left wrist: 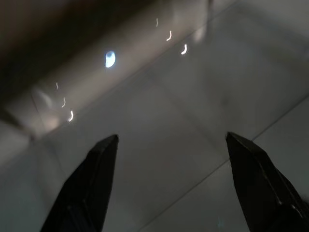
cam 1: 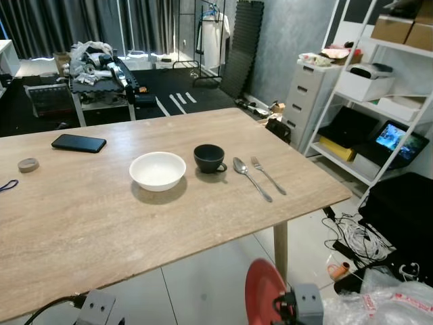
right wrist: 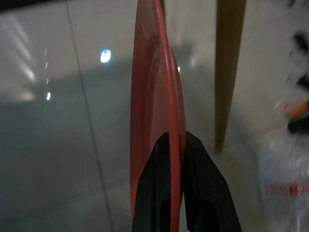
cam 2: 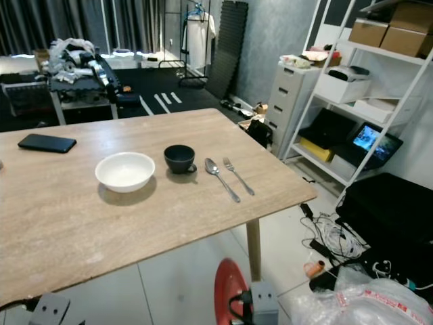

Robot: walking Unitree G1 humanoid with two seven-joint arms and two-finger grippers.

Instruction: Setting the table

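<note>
Our right gripper point(right wrist: 176, 145) is pinching a red plate point(right wrist: 152, 111) on edge, low beside the table point(cam 1: 81, 223) — bowl point(cam 1: 157, 170), cup point(cam 1: 209, 158), spoon point(cam 1: 251, 177), fork point(cam 1: 268, 175) sit on top. Left gripper point(left wrist: 171, 159) spread over floor.

The place looked like a lived-in room of a home, used for both eating and storage. A wooden dining table point(cam 1: 101, 223) stood on a pale tiled floor point(cam 1: 216, 277), laid with a white bowl point(cam 1: 157, 170), a dark cup point(cam 1: 209, 158), a spoon point(cam 1: 250, 177) and a fork point(cam 1: 268, 175), with a phone point(cam 1: 79, 143) lying at its far left. To the right stood a white shelf unit point(cam 1: 379, 88) holding boxes and a small lit screen point(cam 1: 391, 137), beside a white chest of drawers point(cam 1: 308, 98). At the far side hung dark curtains point(cam 1: 74, 24), a clothes rack point(cam 1: 210, 27) and a cluttered low cart point(cam 1: 101, 74). Cables point(cam 1: 358, 240) and plastic bags point(cam 1: 385, 301) lay on the floor at the near right.
</note>
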